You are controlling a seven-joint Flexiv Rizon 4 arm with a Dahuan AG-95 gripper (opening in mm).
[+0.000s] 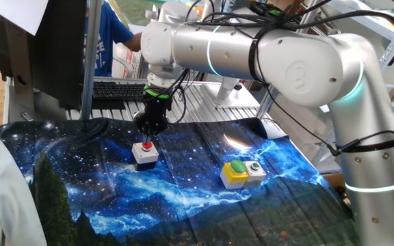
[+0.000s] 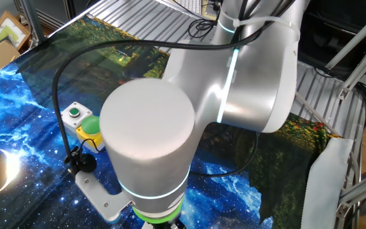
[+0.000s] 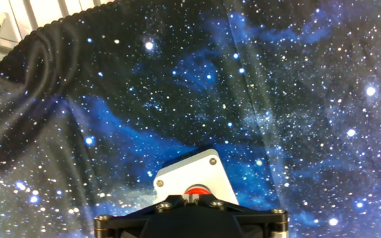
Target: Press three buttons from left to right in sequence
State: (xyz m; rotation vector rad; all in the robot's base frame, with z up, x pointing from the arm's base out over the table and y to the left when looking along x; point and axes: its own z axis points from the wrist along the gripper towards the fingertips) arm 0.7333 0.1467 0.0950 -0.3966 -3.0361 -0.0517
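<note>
The gripper (image 1: 147,134) points straight down over the red button (image 1: 146,145), its fingers closed together with nothing held; its tip sits right at the red cap, though contact cannot be confirmed from the fixed view. In the hand view the gripper's black body fills the bottom edge, and just past it shows a sliver of the red cap (image 3: 192,192) on the grey-white box (image 3: 192,173), which lies on the starry blue cloth (image 3: 256,86). That box stands alone toward the left of the table in the fixed view. Well apart to its right, the green dome button (image 1: 238,167) on its yellow box (image 1: 232,178) sits touching the white box (image 1: 255,175) with the small green button (image 1: 255,165). In the other fixed view the arm's large silver joint (image 2: 148,146) blocks most of the scene; only the small green button (image 2: 74,112) on its white box and part of the green dome (image 2: 91,124) show beside it, and the gripper is hidden. A black keyboard (image 1: 118,89) lies beyond the cloth's far edge.
</note>
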